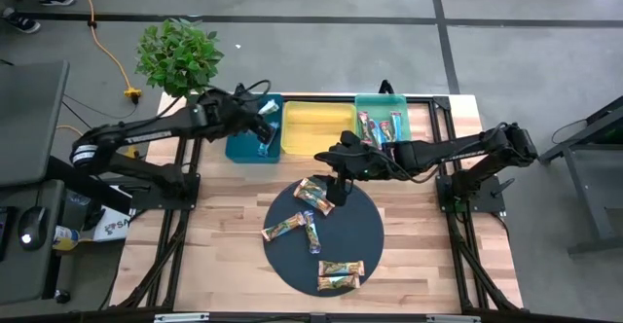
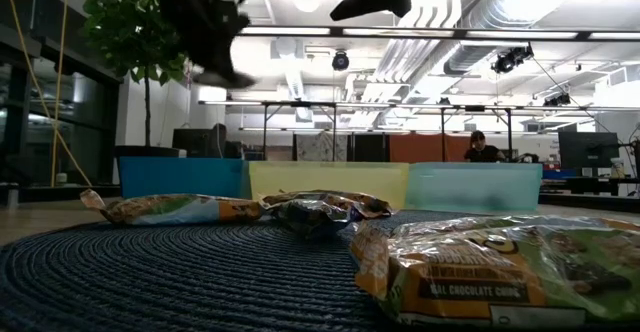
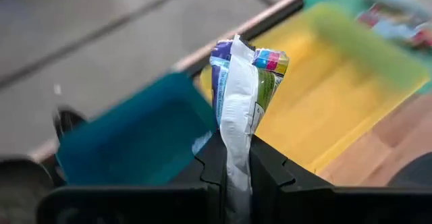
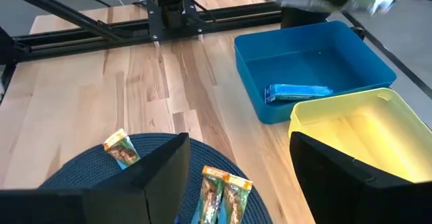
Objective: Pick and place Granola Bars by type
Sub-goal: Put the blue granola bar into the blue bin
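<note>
Overhead, the left gripper (image 1: 265, 119), clamped on a blue-white granola bar (image 3: 239, 96), hangs above the teal bin (image 1: 243, 146) at upper left and should release low inside it, beside the blue bar (image 4: 298, 92) the right wrist view reveals, while the right gripper (image 1: 338, 179) hovers, fingers apart, over the mat (image 1: 375, 245).

Light wooden table (image 1: 224, 226), butcher-block top on a black frame. A round dark woven mat (image 1: 365, 240) lay at the middle of the near half. Along the far edge stood three bins in a row, touching: a teal bin (image 1: 238, 148) at the left, a yellow bin (image 1: 316, 128) in the middle, a green bin (image 1: 375, 104) at the right. A potted plant (image 1: 177, 55) sat at the far left corner.
</note>
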You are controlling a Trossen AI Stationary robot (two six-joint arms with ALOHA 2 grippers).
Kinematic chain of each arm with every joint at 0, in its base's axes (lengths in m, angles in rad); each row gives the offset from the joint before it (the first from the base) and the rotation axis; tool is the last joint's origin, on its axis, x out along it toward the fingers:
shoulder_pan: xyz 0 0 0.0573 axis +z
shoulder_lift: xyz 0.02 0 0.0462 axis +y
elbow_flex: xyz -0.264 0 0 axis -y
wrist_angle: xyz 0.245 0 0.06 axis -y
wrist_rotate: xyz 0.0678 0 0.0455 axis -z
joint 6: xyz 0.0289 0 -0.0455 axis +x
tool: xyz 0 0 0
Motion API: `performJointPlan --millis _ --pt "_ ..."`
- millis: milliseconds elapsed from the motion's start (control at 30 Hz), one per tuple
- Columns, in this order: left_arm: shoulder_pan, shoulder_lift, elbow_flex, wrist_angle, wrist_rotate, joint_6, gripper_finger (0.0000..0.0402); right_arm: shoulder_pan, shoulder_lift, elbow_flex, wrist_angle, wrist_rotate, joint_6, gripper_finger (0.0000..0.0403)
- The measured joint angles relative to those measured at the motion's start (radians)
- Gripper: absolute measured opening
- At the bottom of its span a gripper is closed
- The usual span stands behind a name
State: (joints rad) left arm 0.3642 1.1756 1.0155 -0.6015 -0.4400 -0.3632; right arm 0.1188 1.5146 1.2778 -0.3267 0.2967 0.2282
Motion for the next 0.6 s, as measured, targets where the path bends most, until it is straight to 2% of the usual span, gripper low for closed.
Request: performJointPlan --millis 367,600 --pt "0.162 0.112 -0.196 0.092 0.141 -0.167 0.0031 0.006 0.0 0.0 0.0 -0.006 0.0 0.0243" --pt "0.229 0.203 -0.239 0.169 0.251 -0.215 0.0031 0.006 0.0 0.0 0.0 -0.018 0.003 0.0243"
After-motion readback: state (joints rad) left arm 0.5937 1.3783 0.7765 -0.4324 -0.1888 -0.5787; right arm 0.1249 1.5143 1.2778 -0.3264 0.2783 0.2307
